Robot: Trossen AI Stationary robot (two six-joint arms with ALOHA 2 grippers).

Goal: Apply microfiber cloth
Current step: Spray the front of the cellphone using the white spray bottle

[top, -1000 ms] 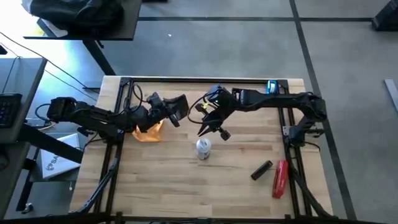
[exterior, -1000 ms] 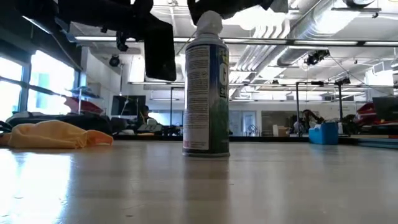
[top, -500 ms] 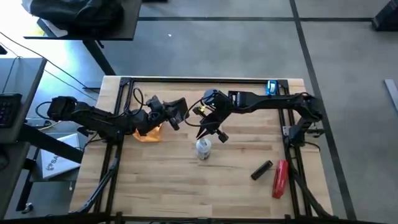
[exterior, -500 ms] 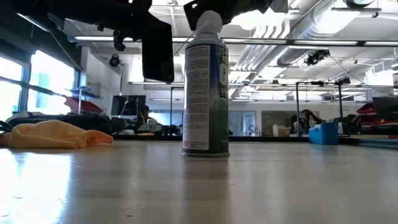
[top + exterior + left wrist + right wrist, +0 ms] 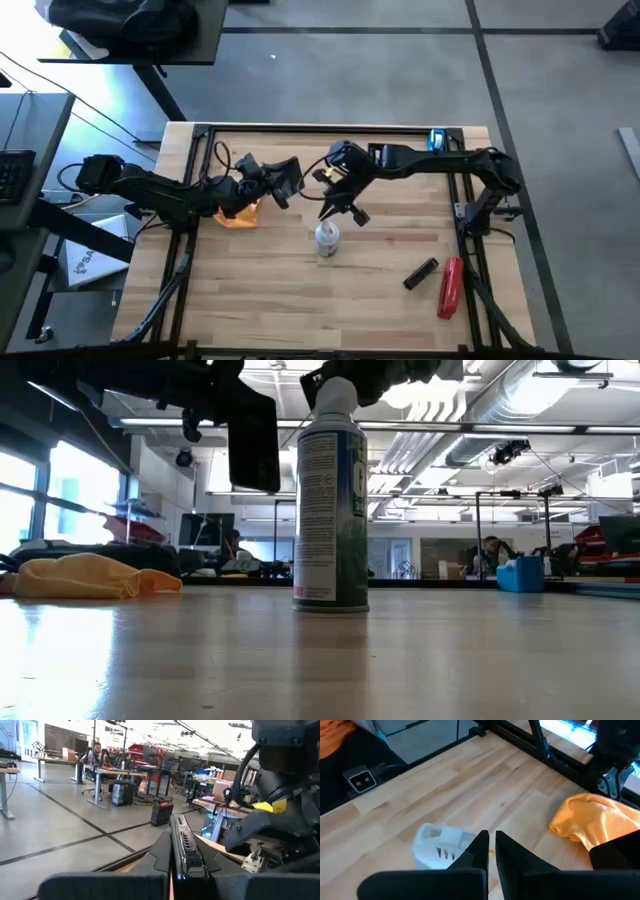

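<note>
Microfiber cloth (image 5: 238, 212): 1, bunched on table (image 5: 300, 300), by L edge. L gripper (image 5: 291, 180) clamps 1 phone (image 5: 181, 845) aloft. R gripper (image 5: 340, 205) nearly closed, empty, over 1 spray can (image 5: 327, 238).

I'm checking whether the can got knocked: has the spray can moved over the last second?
No. In the high view the spray can sits at the same spot on the table, as far from the orange cloth as before.

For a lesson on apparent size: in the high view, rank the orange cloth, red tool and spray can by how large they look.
1. Red tool
2. Orange cloth, partly hidden by the left arm, so unsure against the tool
3. Spray can, seen end-on
</note>
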